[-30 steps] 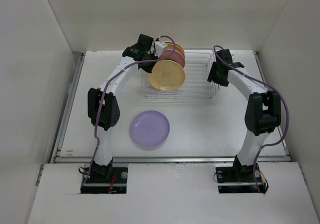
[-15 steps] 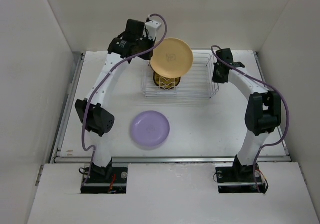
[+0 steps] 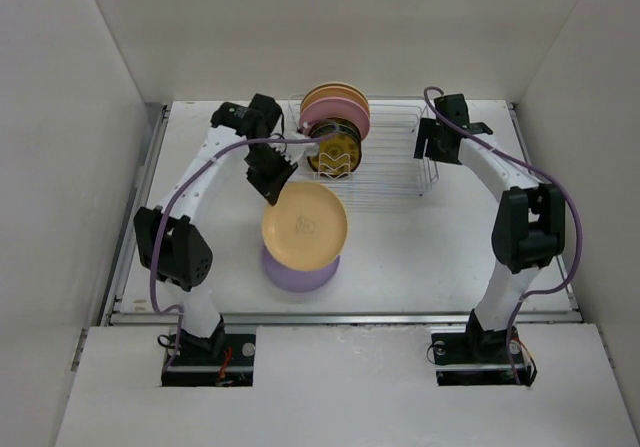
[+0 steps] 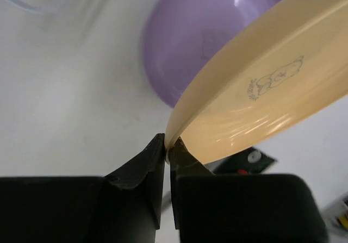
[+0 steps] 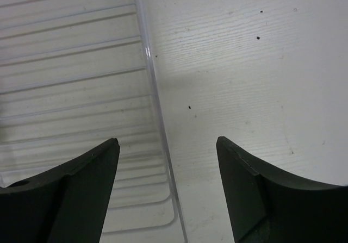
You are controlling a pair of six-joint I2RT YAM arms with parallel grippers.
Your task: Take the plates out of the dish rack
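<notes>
Two plates sit outside the dish rack, both on the left half of the surface. On that side the left arm reaches in from its base and bends down toward the near middle, and its jaws are closed tight on the rim of the yellow plate, pinching the edge between their tips in the wrist view. That yellow plate is held tilted, its upper face with a small printed mark facing the wrist camera. Beneath it the lavender plate lies flat on the surface, mostly covered from above with only its near edge showing; whether the two touch I cannot tell. The wrist view shows more of the lavender plate beyond the yellow rim. Farther back and to the right stands the dish rack, with a cream plate, a pink plate and a dark patterned plate upright at its left end. Over its right end the right arm holds its jaws spread wide, gripping nothing, with the rack's edge wire running between them.
</notes>
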